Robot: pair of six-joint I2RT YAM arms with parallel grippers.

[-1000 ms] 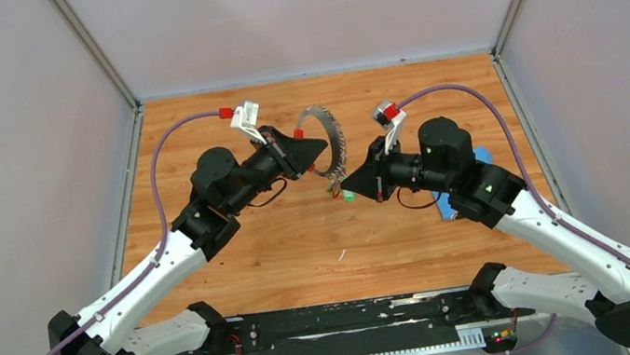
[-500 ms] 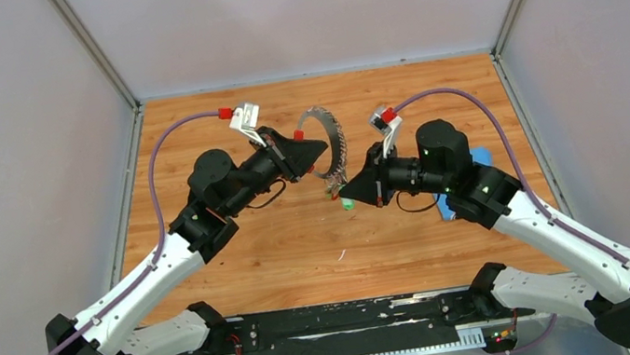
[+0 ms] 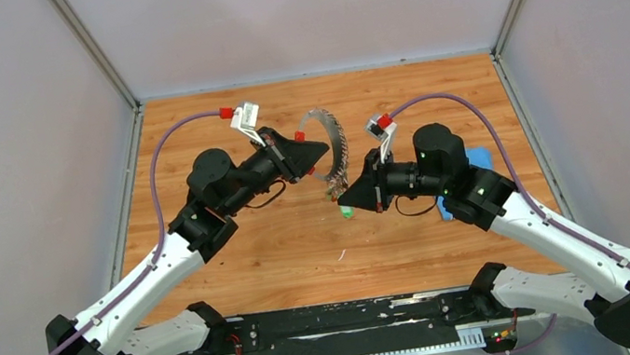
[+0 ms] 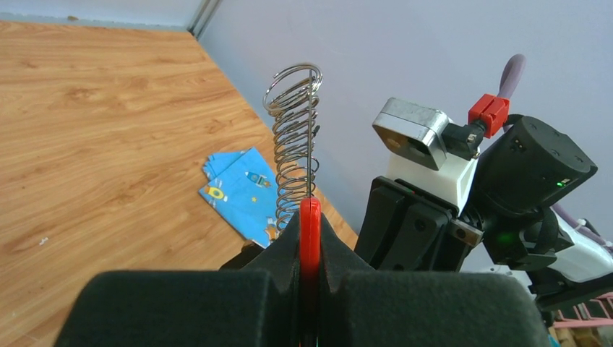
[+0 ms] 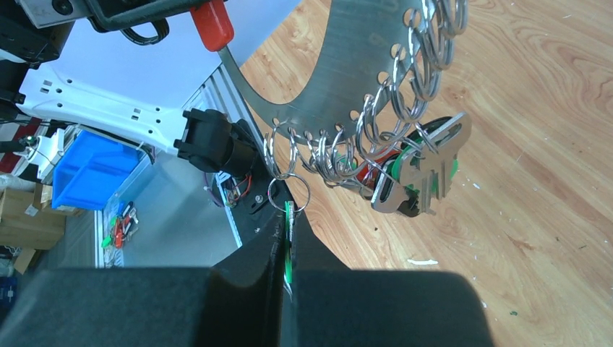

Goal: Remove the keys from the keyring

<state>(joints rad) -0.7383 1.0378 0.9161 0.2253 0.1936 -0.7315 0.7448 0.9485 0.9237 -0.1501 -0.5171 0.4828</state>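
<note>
The keyring (image 3: 331,140) is a silvery curved band lined with small split rings, held up above the table. My left gripper (image 3: 322,147) is shut on its red part (image 4: 310,217); the band (image 4: 293,137) rises edge-on from the jaws. My right gripper (image 5: 288,220) is shut on a green-capped key (image 5: 290,242) that hangs from a small ring (image 5: 288,194) at the band's (image 5: 358,65) lower end. In the top view this key (image 3: 347,211) shows green below the right gripper (image 3: 342,200). Several more keys (image 5: 419,173) dangle in a bunch from the other rings.
A blue patterned cloth (image 4: 242,191) lies on the wooden table (image 3: 303,245) under the right arm (image 3: 440,159). Grey walls enclose three sides. The two wrists face each other closely at mid-table. Small white flecks (image 3: 341,254) dot the wood.
My right gripper has drawn back toward the near edge with the green-capped key in it. The left gripper and the keyring have stayed nearly still.
</note>
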